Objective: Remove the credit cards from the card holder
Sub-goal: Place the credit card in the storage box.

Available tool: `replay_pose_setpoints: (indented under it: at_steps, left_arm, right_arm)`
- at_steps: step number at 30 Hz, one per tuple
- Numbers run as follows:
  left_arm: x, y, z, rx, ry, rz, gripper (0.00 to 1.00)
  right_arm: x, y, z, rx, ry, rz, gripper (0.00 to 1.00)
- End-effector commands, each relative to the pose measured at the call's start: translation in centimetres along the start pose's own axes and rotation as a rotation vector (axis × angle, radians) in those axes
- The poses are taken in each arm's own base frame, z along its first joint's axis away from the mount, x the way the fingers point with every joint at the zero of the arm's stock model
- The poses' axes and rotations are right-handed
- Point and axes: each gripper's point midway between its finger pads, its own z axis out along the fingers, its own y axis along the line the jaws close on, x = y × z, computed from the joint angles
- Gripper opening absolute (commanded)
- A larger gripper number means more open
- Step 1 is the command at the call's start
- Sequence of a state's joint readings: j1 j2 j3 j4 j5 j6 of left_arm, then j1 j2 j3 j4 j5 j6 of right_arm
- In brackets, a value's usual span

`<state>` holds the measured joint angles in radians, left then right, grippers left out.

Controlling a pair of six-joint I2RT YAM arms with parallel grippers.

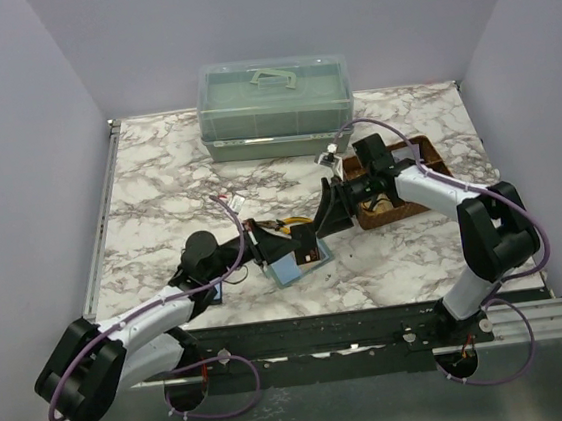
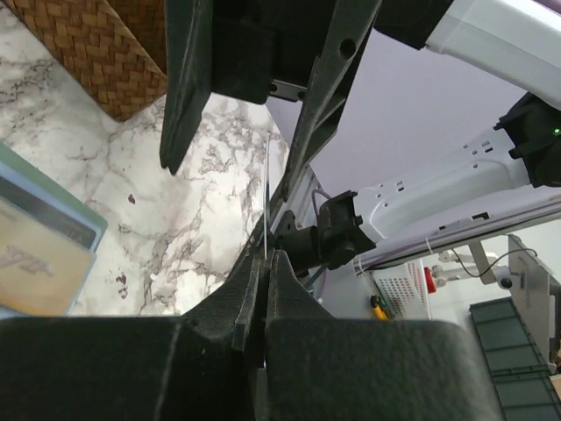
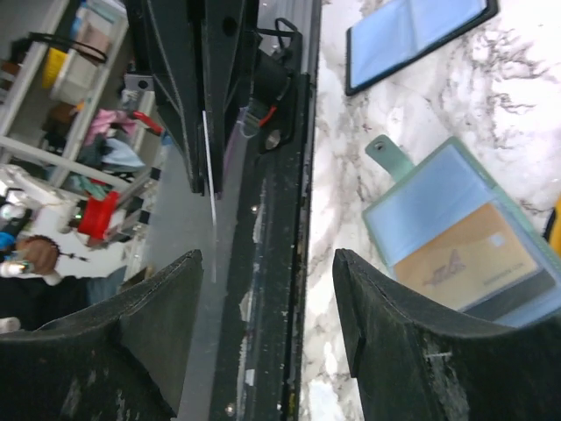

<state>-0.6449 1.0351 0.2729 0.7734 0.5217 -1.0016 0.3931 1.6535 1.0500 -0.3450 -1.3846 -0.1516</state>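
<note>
"Two arms share a marble table (image 1: 158, 183); what lies along it, left to right?"

"Bare marble runs down the left edge. Near the front edge, a flat blue piece with a dark rim (image 3: 421, 39) lies beside the left arm. The left gripper (image 2: 266, 263) is pinched tight on one credit card (image 2: 266, 189), seen edge-on as a thin pale line."

"And the card holder?"

"The card holder (image 1: 289, 268) lies open near the front edge, just below both claws. A tan credit card (image 3: 473, 259) sits in one pocket (its printed mark is too blurred to read). The right gripper (image 3: 263, 263) is spread wide, a finger on either side of the held card. A brown woven tray (image 1: 424, 153) sits by the right edge. A green lidded box (image 1: 275, 101) stands at the back edge, with bare marble in front of it."
</note>
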Motion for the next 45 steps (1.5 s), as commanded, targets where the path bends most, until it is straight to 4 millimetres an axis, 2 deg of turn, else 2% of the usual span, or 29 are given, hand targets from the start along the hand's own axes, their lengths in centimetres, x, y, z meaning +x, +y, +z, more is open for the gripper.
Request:
replay_pose_setpoints:
  at_steps: [1,7,10,15,18,20,22,25,27,29,33,36,38,40,42,43,45]
  left_arm:
    - [-1.9,-1.4,1.1,0.054,-0.067,0.079,0.0]
    - [-1.7,-1.0,2.0,0.055,-0.061,0.068,0.0]
    - [-1.8,-1.1,2.3,0.061,-0.066,0.069,0.0]
    - [-2.1,-1.2,2.7,0.07,-0.077,0.071,0.0]
    - [-2.0,-1.1,2.7,0.068,-0.081,0.064,0.0]
    - [-2.0,-1.0,2.6,0.067,-0.092,0.059,0.01]
    - [-2.4,-1.0,2.1,0.058,-0.124,0.059,0.13]
    - [-3.1,-0.7,0.9,0.037,-0.19,0.053,0.49]
    - [-3.5,-0.2,0.1,0.006,-0.222,0.045,0.62]
    - [-3.8,0.4,-0.7,-0.028,-0.238,0.037,0.69]
    - [-4.5,2.0,-2.1,-0.115,-0.263,0.015,0.73]
    - [-4.8,2.8,-3.0,-0.181,-0.277,0.016,0.78]
    - [-5.0,2.9,-3.6,-0.205,-0.294,0.018,0.81]
    - [-5.2,2.7,-4.0,-0.21,-0.31,0.031,0.82]
    - [-5.4,2.6,-4.4,-0.215,-0.32,0.041,0.84]
    - [-5.4,2.5,-4.5,-0.217,-0.323,0.046,0.85]
    - [-5.6,2.4,-4.7,-0.227,-0.324,0.058,0.87]
  right_arm:
    - [-0.1,1.6,0.1,-0.124,-0.018,0.037,0.67]
    - [-0.3,2.6,0.0,-0.177,-0.022,0.053,0.55]
    - [-0.2,2.4,0.0,-0.187,-0.021,0.07,0.39]
    - [-0.2,2.3,0.0,-0.217,-0.016,0.134,0.2]
    - [-0.3,2.5,0.0,-0.226,-0.016,0.14,0.02]
    - [-0.5,2.3,0.0,-0.203,-0.016,0.127,0.0]
    - [-0.6,1.9,0.1,-0.153,-0.016,0.084,0.0]
    - [-0.9,1.3,-0.2,-0.085,-0.01,0.038,0.0]
    - [-1.0,1.1,-0.5,-0.063,-0.01,0.018,0.0]
    - [-1.2,0.8,-1.0,-0.042,-0.014,0.006,0.0]
    - [-1.7,-0.3,-2.6,0.033,-0.026,-0.019,0.0]
    - [-2.4,-1.8,-5.5,0.171,-0.021,-0.081,0.0]
    - [-3.2,-2.6,-8.9,0.293,-0.038,-0.122,0.0]
    - [-4.2,-3.2,-13.5,0.423,-0.097,-0.151,0.0]
    - [-4.7,-3.8,-19.1,0.597,-0.127,-0.179,0.0]
    - [-4.5,-4.2,-22.2,0.704,-0.114,-0.185,0.0]
    - [-3.8,-4.8,-26.6,0.89,-0.005,-0.204,0.0]
